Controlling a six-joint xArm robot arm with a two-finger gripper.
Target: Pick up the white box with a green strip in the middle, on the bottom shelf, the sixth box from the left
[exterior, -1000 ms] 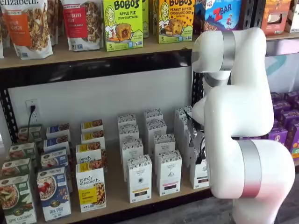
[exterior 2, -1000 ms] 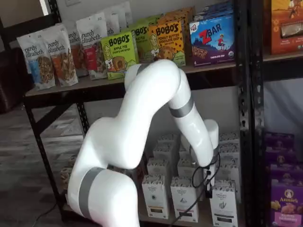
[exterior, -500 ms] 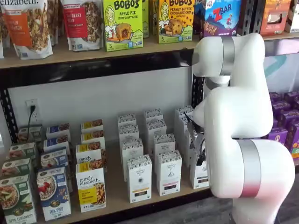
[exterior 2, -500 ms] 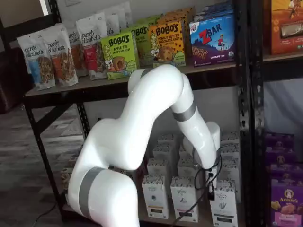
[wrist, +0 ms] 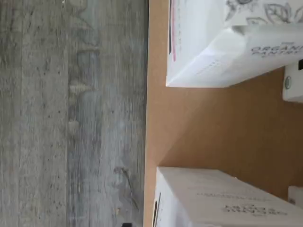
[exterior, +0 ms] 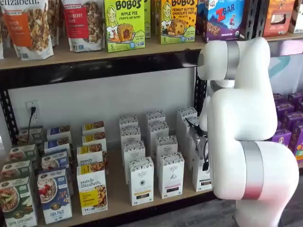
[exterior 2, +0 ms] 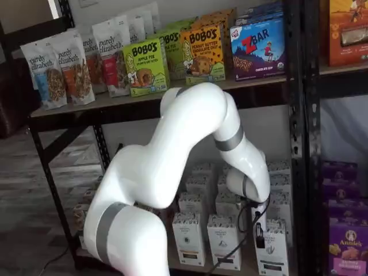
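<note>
Bottom shelf (exterior: 118,201), white box (exterior 2: 272,253) just beside spread, empty fingers (exterior 2: 259,233).

The bottom shelf (exterior: 118,196) — a pale wooden board — carries rows of white cartons (exterior: 141,180) and granola boxes (exterior: 92,188).

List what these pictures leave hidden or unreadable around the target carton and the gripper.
- Gripper: in a shelf view only a dark part shows below the wrist; the finger gap is not visible.
- White box: in a shelf view the gripper covers part of it.
- Wrist view: cartons cut by the edges, small print too blurred to read.
</note>
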